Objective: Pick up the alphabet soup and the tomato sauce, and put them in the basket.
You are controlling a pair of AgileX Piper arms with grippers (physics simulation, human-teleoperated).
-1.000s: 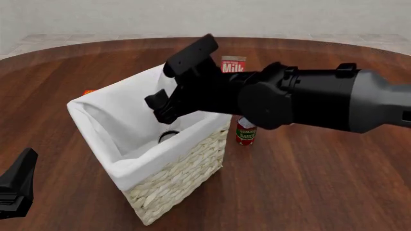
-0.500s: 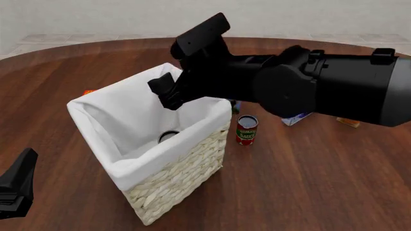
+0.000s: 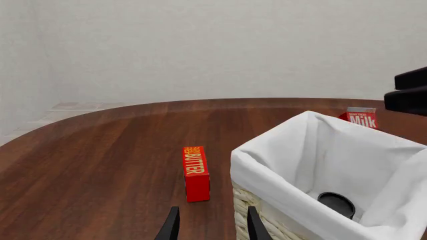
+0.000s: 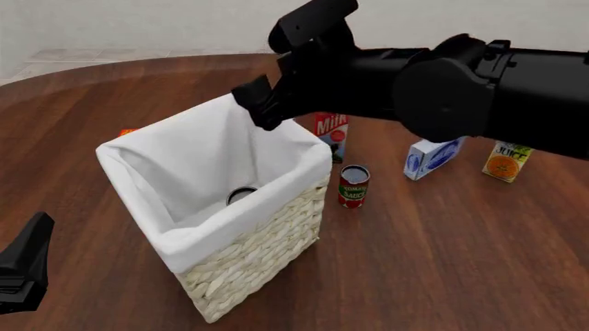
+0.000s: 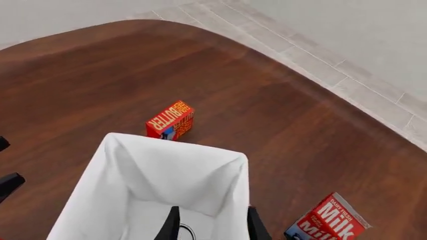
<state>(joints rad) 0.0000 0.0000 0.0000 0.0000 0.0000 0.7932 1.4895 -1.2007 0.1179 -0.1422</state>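
nearest me, my left gripper idles low at the table's near edge; its fingers stand slightly apart, pinching nothing. the basket sits just beyond, and a dark round lid shows at its bottom, i judge the alphabet soup already inside. the tomato sauce stands upright just beside the basket's right wall, untouched. my right gripper hangs above the basket's far rim, fingers parted and empty. the milk carton stands close behind the sauce. the risk i see: swinging this bulky arm down to the can could clip the carton or shove the basket.
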